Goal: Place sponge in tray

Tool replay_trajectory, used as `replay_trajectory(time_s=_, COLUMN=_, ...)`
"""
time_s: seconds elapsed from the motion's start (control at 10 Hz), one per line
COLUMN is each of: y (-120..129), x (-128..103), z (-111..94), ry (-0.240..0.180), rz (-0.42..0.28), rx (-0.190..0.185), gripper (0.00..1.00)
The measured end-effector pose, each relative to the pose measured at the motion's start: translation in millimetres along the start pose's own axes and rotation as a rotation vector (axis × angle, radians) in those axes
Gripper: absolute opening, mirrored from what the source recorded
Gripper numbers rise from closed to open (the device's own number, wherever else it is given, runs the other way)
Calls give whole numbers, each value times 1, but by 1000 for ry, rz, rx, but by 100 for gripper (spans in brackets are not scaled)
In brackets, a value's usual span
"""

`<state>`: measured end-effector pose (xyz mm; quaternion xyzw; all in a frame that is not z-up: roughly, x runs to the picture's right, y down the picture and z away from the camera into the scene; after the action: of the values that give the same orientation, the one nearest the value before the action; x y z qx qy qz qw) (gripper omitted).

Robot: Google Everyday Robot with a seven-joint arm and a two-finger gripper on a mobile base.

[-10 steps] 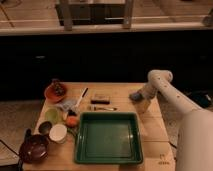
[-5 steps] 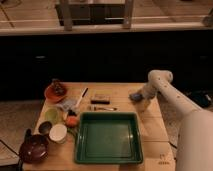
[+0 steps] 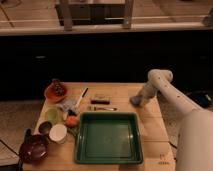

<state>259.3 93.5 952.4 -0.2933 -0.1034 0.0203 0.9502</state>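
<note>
Where the wooden table [image 3: 125,89] reaches its right side, the sponge [image 3: 133,101] lies as a small blue-grey pad on the bare surface, well apart from the tray [image 3: 107,160] and beyond its far right corner. The gripper [image 3: 140,98] is down at the sponge, touching or just beside it. It stands about a third open and is still closing; whether it has hold of the sponge cannot be determined.

Containers:
- The tray sits at the near middle of the table, its plain green floor visible throughout.
- An orange-red bowl [image 3: 53,93] at the far left holds a dark lumpy item, not identifiable.
- A dark maroon bowl [image 3: 33,148] sits at the near left corner, contents indistinct.
- A white round cup [image 3: 58,132] stands beside it.

Between the bowls lies a cluster of small green and orange items, not separable. A dark flat block [image 3: 101,98] lies beyond the tray. The white arm [image 3: 175,100] is cut off at the right and bottom. A small marking [image 3: 162,159] at the table's near right corner is illegible.
</note>
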Motion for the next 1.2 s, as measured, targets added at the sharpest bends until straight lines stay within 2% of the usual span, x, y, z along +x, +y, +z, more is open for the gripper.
replay_trajectory(time_s=0.3, y=2, x=0, z=-1, ry=-4, rz=2, rx=-4, gripper=1)
replay_trajectory(time_s=0.7, y=3, x=2, z=-6, ry=3, rz=-6, rx=5, gripper=1)
replay_trajectory(time_s=1.0, y=6, x=-2, z=-40, ry=1, rz=-25, rx=19, gripper=1)
replay_trajectory(time_s=1.2, y=7, x=-5, z=-47, ry=-4, rz=-35, rx=26, gripper=1)
